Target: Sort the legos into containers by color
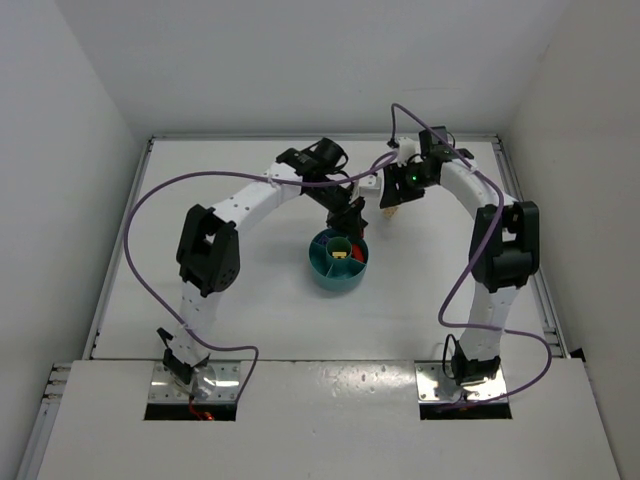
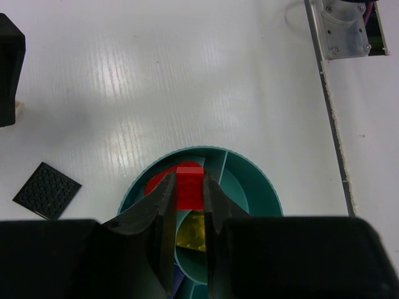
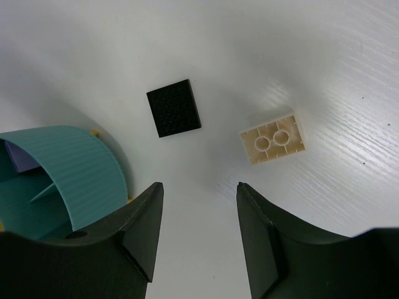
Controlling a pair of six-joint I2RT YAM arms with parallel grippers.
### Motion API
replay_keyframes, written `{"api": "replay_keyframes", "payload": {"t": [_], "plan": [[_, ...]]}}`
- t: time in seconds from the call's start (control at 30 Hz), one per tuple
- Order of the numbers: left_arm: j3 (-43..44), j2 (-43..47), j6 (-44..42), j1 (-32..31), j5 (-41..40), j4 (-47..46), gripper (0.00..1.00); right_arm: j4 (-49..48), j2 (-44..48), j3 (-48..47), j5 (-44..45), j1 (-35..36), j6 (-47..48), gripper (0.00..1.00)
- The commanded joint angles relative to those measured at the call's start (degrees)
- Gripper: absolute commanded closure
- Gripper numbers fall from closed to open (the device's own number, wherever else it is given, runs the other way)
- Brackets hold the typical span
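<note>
My left gripper [image 2: 189, 182] is nearly closed, pinching a small red plastic brick [image 2: 189, 194] over the round teal divided dish [image 2: 249, 184]. A red piece [image 2: 153, 185] sits in the wedge below, a yellow brick [image 2: 192, 232] nearer the middle. My right gripper [image 3: 198, 190] is half open and empty over the white table [image 3: 324, 62]. A flat black square plate [image 3: 174, 108] and a tan brick, hollow side up [image 3: 273, 138], lie apart outside the dish. A lavender bit [image 3: 19, 156] is mostly hidden by the wall.

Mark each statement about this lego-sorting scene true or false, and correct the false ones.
1. The left gripper holds a red brick over the teal dish. True.
2. The right gripper grips the tan brick. False: its jaws stand open and empty, and the tan brick lies on the table.
3. The black plate lies inside the dish. False: it lies on the table beside it.
4. A yellow brick sits in a dish compartment. True.
5. The tan brick lies hollow side up. True.
</note>
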State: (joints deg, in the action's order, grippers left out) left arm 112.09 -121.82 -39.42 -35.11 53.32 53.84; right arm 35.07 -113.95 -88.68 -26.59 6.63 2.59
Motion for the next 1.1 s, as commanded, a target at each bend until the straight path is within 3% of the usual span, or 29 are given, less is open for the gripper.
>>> {"api": "replay_keyframes", "payload": {"t": [0.0, 0.27, 0.43, 0.7, 0.83, 1.07], "plan": [[-0.21, 0.35, 0.75, -0.92, 1.35, -2.08, 0.90, -1.41, 4.53, 0.27, 0.13, 0.40, 1.01, 0.49], [-0.21, -0.17, 1.27, -0.92, 1.35, -2.60, 0.89, -0.35, 4.53, 0.79, -0.48, 0.40, 2.07, 0.49], [-0.21, -0.17, 2.42, -0.92, 0.73, -3.13, 0.70, -0.35, 5.05, 1.32, 0.13, 0.40, 2.07, 0.48], [-0.74, -0.17, 2.42, -0.92, -1.38, -3.13, 0.58, -0.35, 3.92, 0.79, 1.19, 0.40, 1.45, 0.46], [-0.74, -0.17, 3.55, -0.92, -1.38, -4.53, 0.42, -0.35, 3.38, 0.27, 1.72, 0.40, 0.93, 0.45], [0.84, -0.17, 7.07, -0.92, -0.85, -7.61, 0.36, -0.88, 2.86, -0.26, 2.24, 0.40, 0.93, 0.44]]}}
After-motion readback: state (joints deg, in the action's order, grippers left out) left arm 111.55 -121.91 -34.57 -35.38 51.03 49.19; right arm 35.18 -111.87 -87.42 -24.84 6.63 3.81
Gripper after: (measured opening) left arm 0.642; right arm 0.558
